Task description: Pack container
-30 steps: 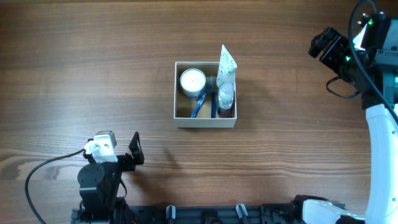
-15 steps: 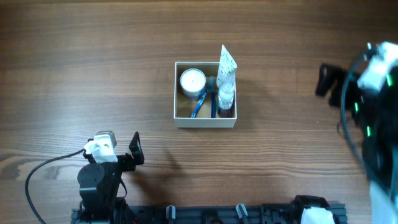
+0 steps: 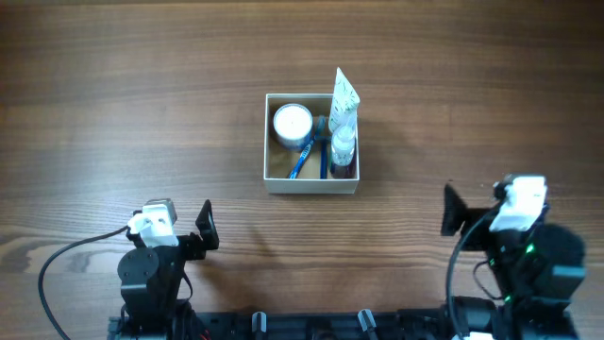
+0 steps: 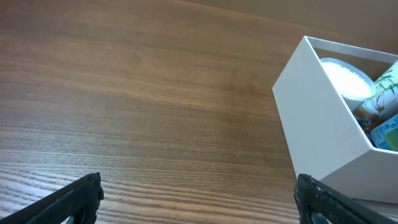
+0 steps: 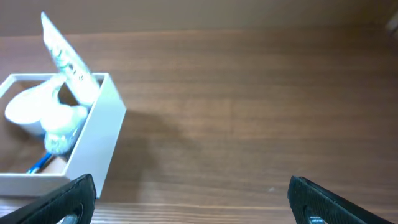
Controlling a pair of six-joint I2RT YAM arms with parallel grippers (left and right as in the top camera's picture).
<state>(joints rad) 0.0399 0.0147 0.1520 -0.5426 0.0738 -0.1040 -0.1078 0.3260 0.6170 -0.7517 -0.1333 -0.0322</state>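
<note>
The container is a square white-walled box with a tan floor at the table's middle. Inside it are a round white-lidded jar, a blue toothbrush, a small clear bottle and a white tube that leans up over the far right wall. The container also shows in the left wrist view and the right wrist view. My left gripper is open and empty near the front left edge. My right gripper is open and empty near the front right edge. Both are well apart from the container.
The wooden table bears nothing else. The arm bases and a black rail line the front edge.
My right arm has swung from the far right of the table down to the front right edge. The left arm and the container have not moved.
</note>
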